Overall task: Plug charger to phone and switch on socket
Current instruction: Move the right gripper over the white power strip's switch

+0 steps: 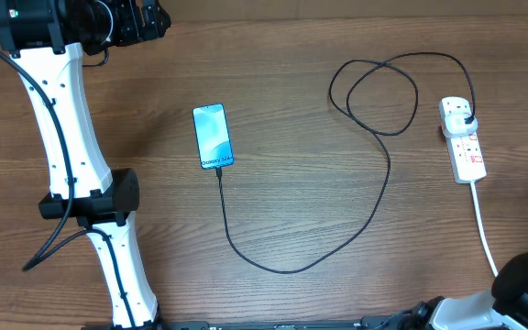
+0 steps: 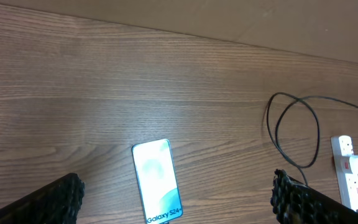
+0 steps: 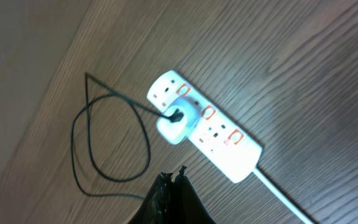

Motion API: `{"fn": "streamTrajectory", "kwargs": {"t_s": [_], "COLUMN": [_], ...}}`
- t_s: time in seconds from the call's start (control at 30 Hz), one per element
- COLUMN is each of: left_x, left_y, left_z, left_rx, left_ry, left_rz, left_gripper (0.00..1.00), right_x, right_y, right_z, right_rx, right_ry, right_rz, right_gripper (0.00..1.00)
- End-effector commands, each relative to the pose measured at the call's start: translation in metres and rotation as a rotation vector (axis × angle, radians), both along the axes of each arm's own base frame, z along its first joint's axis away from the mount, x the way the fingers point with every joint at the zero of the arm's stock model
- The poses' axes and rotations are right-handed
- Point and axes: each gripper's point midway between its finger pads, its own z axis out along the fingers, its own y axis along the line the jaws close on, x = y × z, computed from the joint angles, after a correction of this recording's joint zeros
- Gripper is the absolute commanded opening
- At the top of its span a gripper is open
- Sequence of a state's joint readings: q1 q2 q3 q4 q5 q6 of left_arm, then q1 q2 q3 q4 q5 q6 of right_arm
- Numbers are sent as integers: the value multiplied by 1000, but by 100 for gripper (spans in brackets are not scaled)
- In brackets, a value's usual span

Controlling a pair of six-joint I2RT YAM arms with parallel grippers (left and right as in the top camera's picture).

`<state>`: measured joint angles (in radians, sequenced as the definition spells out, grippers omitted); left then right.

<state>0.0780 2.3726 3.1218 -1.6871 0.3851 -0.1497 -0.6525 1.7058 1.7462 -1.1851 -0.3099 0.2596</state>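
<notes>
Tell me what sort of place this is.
Likely a robotics lab bench: a white robot arm reaches over a wood-grain table laid out with a phone, its charger and a socket.

In the overhead frame's left half, the left arm is formed of white tapered links dotted with small dark screw holes, joined by black housings and trailed by a black cable. The right arm, at lower right, is black and white. On the left tool, fingers are covered in knobbly black padding; the right tool's are too.
</notes>
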Motion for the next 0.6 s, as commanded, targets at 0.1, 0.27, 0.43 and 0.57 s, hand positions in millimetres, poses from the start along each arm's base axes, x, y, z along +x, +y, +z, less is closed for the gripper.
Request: {"fn": "streamTrajectory", "kwargs": {"t_s": [0.1, 0.27, 0.43, 0.57], "left_x": [-7, -7, -7, -7], "left_y": [-4, -4, -4, -4], "left_z": [15, 15, 15, 15], "left_rx": [9, 10, 10, 10], "left_ry": [-37, -37, -37, -37], "left_rz": [-16, -16, -16, -16], "left_gripper": [100, 100, 100, 100], "right_x": [11, 16, 20, 22], "right_y": [-14, -19, -22, -23], "right_z": [-29, -55, -76, -97], "right_rx": [31, 64, 91, 121], "right_ry": [41, 87, 121, 159], "right_rz": [-12, -13, -12, -11], "right_gripper": [4, 4, 4, 4]}}
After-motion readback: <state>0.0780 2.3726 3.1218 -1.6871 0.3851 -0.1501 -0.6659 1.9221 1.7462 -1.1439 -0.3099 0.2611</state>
